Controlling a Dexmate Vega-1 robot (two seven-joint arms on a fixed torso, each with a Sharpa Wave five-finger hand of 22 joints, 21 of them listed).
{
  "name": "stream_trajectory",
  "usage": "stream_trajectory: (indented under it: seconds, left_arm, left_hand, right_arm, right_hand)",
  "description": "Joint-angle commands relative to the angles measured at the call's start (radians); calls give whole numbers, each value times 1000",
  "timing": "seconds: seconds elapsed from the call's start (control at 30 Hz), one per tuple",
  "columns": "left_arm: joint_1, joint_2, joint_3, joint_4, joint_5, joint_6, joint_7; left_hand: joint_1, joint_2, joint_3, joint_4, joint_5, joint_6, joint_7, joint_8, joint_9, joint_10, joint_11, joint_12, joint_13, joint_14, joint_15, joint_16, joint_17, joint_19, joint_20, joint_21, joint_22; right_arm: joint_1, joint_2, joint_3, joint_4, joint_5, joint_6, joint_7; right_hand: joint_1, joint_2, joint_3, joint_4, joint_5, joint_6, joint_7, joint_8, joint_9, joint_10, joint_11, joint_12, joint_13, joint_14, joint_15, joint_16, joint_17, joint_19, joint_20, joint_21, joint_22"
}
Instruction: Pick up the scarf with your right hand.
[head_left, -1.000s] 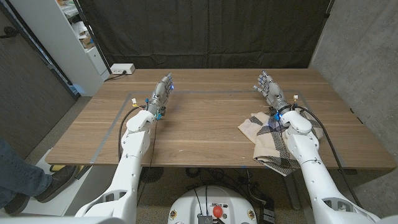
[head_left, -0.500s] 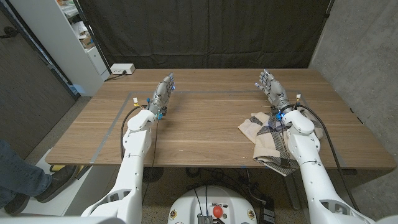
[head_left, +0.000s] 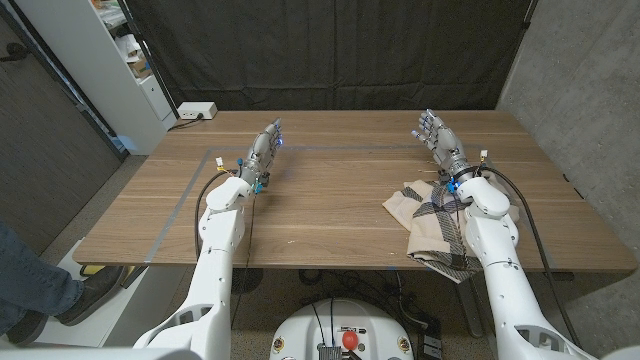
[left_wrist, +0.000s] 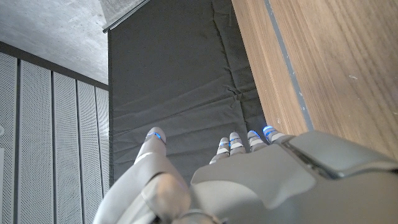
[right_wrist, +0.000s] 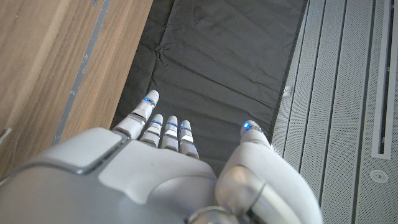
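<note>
A beige scarf (head_left: 428, 226) with dark plaid stripes lies crumpled at the table's front right, one end hanging over the front edge. My right forearm passes over its right side. Beyond the scarf, my right hand (head_left: 437, 143) points toward the back of the table with fingers straight and apart, holding nothing; the right wrist view looks along its palm (right_wrist: 149, 168). On the left side my left hand (head_left: 263, 150) stands the same way, fingers extended and empty, and its palm (left_wrist: 249, 180) is seen in the left wrist view.
A wooden table (head_left: 320, 200) carries a taped rectangle outline. A black curtain (head_left: 320, 50) hangs behind it. A white shelf (head_left: 120, 60) and a power strip (head_left: 196, 111) stand at the back left. A person's leg and shoe (head_left: 50, 290) are at the left edge.
My right hand has drifted slightly right and toward the back of the table. The left hand has edged a little the same way. The scarf has not moved.
</note>
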Motion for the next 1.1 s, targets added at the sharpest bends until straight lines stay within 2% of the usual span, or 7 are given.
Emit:
stream_trajectory:
  seconds: [0.03,0.33,0.5,1.1]
  left_arm:
    - [-5,-7,-3,1,9,-6,-7]
    - [-9,-9,-4,0,6,-6,-12]
    - [-16,-15,-13,19,-27,-17,-46]
    - [-13,-16,-10,8,-11,-14,-34]
  left_hand:
    - [1,7,6,-2,-3,-4,-1,7,4,-5,0,1,3,-5,6,6,2,-28,7,-3,5]
    - [1,8,6,-2,-4,-3,-1,7,4,-4,1,1,3,-5,5,7,2,-29,8,-3,5]
    - [1,9,6,-2,-4,-2,0,7,4,-4,1,1,3,-4,5,7,2,-29,8,-3,5]
    - [1,10,5,-3,-5,1,-2,8,4,-2,3,0,3,-4,7,7,2,-29,9,-3,6]
  right_arm:
    - [-29,0,18,-47,-5,16,10]
    - [-47,-3,28,-85,-2,29,16]
    - [-58,-4,31,-97,5,43,26]
    - [-84,-10,36,-133,6,68,35]
  right_hand:
    - [11,2,7,-3,5,4,-2,3,3,9,-1,-2,5,1,-1,5,3,8,-2,-7,3]
    - [14,2,8,-6,5,5,-3,3,4,10,-1,-2,5,2,-2,5,1,9,-1,-11,3]
    - [15,3,8,-7,4,7,-4,4,4,12,-3,-2,5,4,-4,6,0,11,-1,-14,3]
    - [15,3,7,-10,4,11,-5,4,4,16,-3,-1,5,9,-3,7,-3,13,0,-22,3]
